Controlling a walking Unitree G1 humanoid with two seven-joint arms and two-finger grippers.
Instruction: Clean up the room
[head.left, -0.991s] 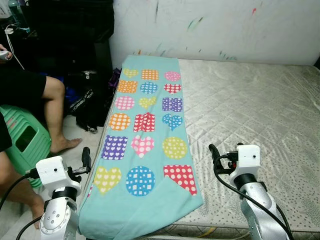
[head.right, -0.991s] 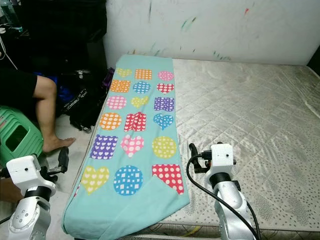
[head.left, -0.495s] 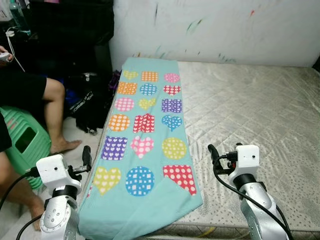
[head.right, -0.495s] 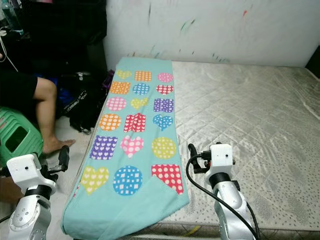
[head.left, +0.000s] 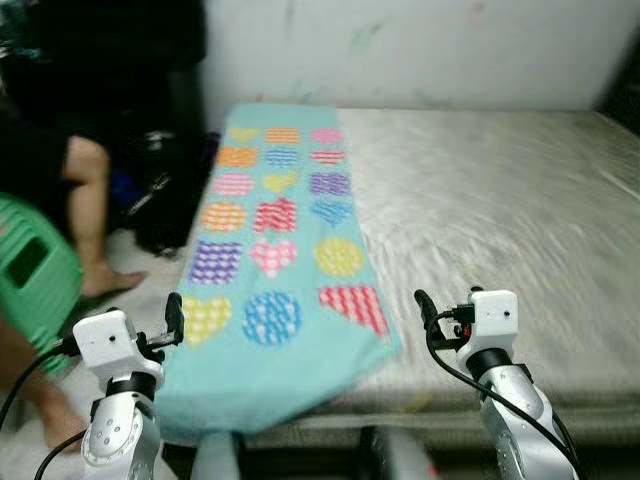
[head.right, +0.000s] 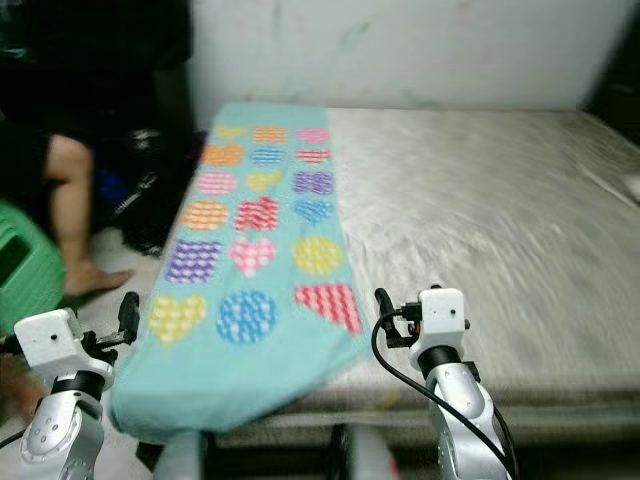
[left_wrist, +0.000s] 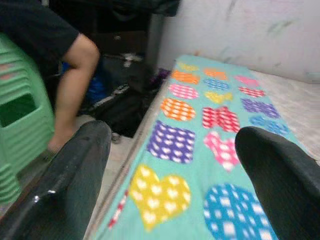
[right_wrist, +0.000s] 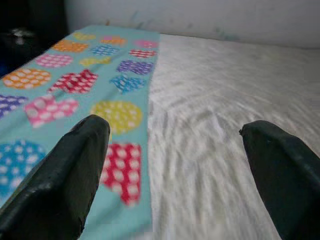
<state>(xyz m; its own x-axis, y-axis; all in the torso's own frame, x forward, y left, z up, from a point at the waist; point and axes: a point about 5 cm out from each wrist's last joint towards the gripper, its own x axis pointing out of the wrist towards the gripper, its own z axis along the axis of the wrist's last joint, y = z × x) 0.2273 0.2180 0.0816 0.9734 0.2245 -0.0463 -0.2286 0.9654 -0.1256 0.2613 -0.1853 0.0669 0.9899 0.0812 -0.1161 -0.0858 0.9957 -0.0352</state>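
Blanket (head.left: 275, 250) spread along mattress's (head.left: 500, 210) left edge, ahead of both grippers.
Left gripper (left_wrist: 170, 175) and right gripper (right_wrist: 175, 165) hover with fingers parted, touching nothing; blanket lies beyond their tips.

Left tool (left_wrist: 172, 165) fingers (left_wrist: 75, 175) spread wide, nothing between. Teal blanket (left_wrist: 210, 150) with dotted hearts, squares along bed (left_wrist: 300, 100) edge. Person's leg (left_wrist: 70, 95), green stool (left_wrist: 22, 120), black bag (left_wrist: 120, 107) beside bed.

Beyond your black fingers (left_wrist: 75, 185) lies a turquoise blanket (head.left: 300, 350) of multicoloured dotted hearts, circles, squares; silver-grey quilted mattress (head.left: 500, 210); green stool (left_wrist: 20, 120).
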